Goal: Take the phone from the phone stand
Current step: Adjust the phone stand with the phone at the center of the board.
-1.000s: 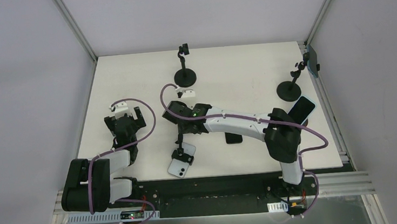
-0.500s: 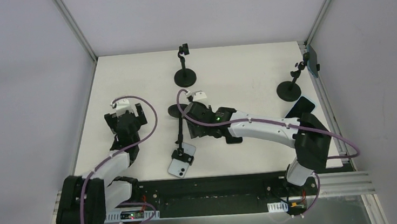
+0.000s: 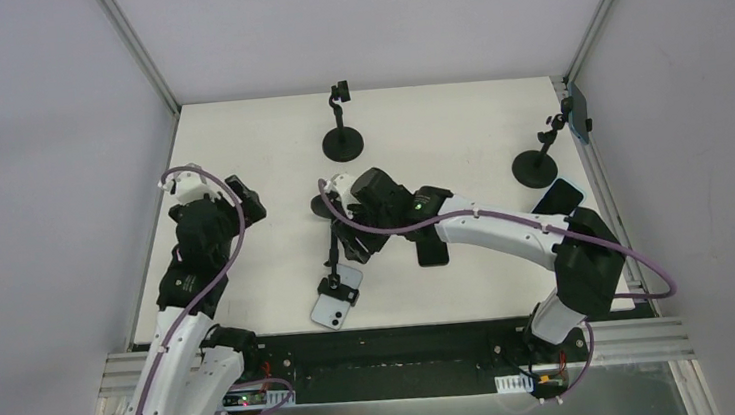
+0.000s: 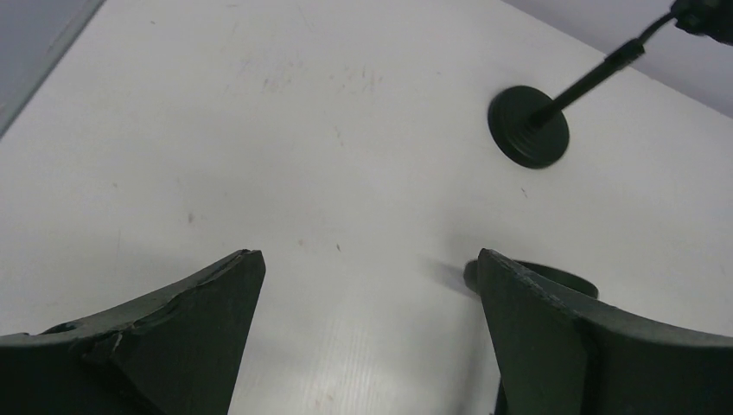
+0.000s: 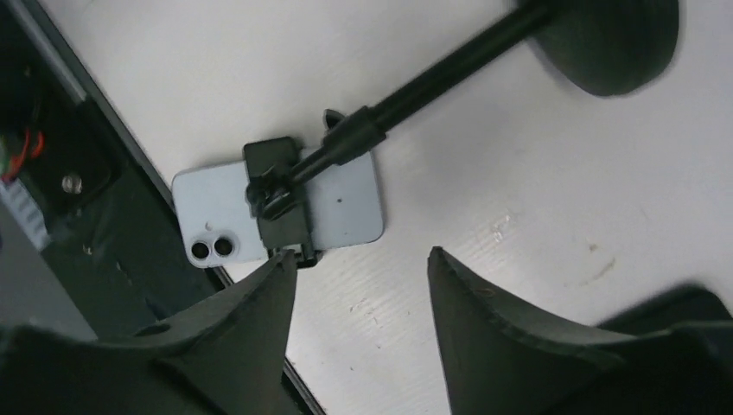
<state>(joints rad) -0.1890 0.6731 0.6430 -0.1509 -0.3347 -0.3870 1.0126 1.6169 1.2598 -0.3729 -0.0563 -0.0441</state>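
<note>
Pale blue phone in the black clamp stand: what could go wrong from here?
1. The pale blue phone lies by the white table's near edge; a pull that way may drop it off.
2. The black clamp stand looks tipped over, and the left gripper is away from it, so it may drag along with the phone.

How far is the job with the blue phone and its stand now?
Done: the right gripper hovers open near the stand, holding nothing. In hand: apparently lining up on the pale blue phone, clamped in that stand. Still to do: grip the phone and pull it free. The left gripper is open, off to the side.
</note>
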